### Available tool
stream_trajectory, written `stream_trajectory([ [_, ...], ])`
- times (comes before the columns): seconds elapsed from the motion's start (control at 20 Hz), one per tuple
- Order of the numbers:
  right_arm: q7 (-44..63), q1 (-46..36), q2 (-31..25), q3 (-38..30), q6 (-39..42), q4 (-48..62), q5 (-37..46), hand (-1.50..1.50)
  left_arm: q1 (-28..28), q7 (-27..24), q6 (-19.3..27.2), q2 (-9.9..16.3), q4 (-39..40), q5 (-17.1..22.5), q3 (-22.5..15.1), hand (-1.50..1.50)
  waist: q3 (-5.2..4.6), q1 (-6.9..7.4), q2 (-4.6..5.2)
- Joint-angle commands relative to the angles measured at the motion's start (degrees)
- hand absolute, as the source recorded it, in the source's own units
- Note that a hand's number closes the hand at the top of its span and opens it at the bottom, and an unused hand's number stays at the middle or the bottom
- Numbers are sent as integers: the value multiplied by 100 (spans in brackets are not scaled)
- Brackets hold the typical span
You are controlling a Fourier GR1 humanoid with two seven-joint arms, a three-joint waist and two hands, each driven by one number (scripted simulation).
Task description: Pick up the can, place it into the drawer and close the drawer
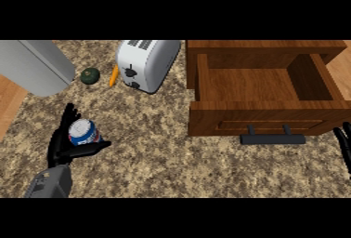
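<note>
Can (pixel 84 132) label unreadable, blue-white.

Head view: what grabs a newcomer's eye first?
Probably the open wooden drawer at upper right, pulled out and showing nothing inside, its black handle toward the robot. Next, the left hand at lower left, curled round a blue and white can on the speckled counter. A white toaster stands at top centre, and only dark fingers of the right hand show at the right edge.
</note>
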Motion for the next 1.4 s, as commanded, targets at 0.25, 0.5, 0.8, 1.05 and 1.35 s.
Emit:
stream_trajectory([
  [0.25, 84, 281, -59, -250, 151, -337, -238, -150, -182, -376, -223, -157, 301, 148, -90, 150, -2, -13, 0],
  [0.5, 190, -123, 2, -252, -25, -62, -171, -150, -226, 180, -161, -357, -401, 336, -242, 150, 0, 17, -4],
  [0.8, -240, 161, 75, -68, 59, 64, -84, -150, -107, -31, -325, -324, -730, 395, -327, 150, -1, 2, 0],
  [1.05, 132, 98, 75, -232, 77, -285, -217, -150, 221, 768, -142, -375, -1773, 452, -548, 150, 0, 22, -6],
  [1.35, -628, 360, 76, -2, -23, 201, 16, -150, 120, 1511, -23, -500, -2721, 344, -951, 150, 2, 28, -8],
])
